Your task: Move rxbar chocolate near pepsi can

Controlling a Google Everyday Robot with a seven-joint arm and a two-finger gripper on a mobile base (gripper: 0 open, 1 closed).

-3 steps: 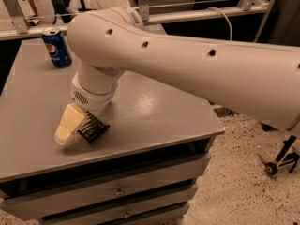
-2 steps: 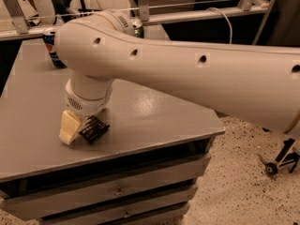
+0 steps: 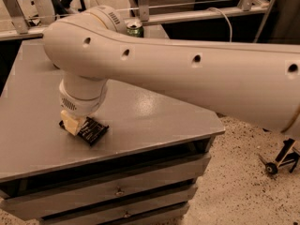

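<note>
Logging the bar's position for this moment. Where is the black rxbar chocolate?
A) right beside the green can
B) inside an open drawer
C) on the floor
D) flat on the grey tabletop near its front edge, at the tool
D: the rxbar chocolate lies flat on the grey table near its front edge, with the tool down on one end of it. The green can stands at the far back.

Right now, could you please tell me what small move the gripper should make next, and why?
Probably grasp the rxbar chocolate and lift it a little: the gripper sits low at one end of the bar, while the bar lies flat on the table near its front edge. The pepsi can is hidden behind the arm.
</note>
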